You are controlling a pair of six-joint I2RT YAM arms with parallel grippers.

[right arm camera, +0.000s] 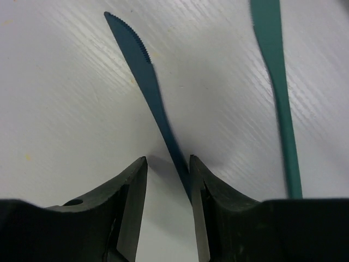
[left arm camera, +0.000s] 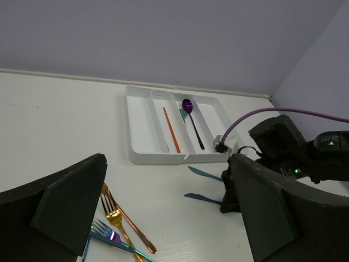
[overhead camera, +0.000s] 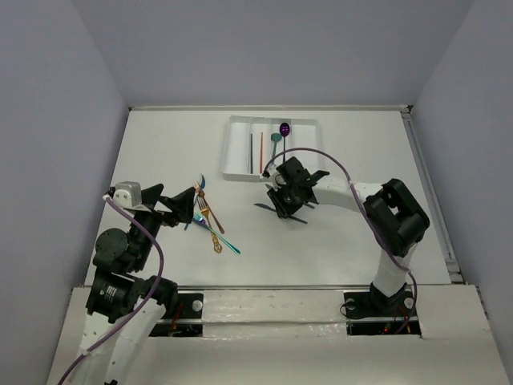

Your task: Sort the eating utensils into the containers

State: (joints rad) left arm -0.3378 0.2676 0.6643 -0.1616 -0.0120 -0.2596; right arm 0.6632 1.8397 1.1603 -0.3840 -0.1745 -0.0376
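The white cutlery tray (overhead camera: 232,149) (left arm camera: 158,159) lies at the back. In it are a purple spoon (overhead camera: 284,128) (left arm camera: 188,105), a teal spoon (overhead camera: 275,144), an orange stick (overhead camera: 261,152) (left arm camera: 170,128) and a dark stick (overhead camera: 251,151). Two teal knives lie in front of it. My right gripper (overhead camera: 286,204) (right arm camera: 168,164) is low over the table, open, astride the handle of the darker knife (right arm camera: 147,71) (left arm camera: 202,198). That handle touches the right finger (right arm camera: 212,196), with a gap to the left one. The other knife (right arm camera: 278,82) (left arm camera: 204,173) lies beside. My left gripper (overhead camera: 192,204) (left arm camera: 166,180) is wide open and holds nothing.
A loose pile of utensils (overhead camera: 212,224) lies under the left gripper: a gold fork (left arm camera: 114,215), a copper handle (left arm camera: 131,226) and a blue fork (left arm camera: 109,236). The right arm's purple cable (overhead camera: 321,156) loops over the tray's front right corner.
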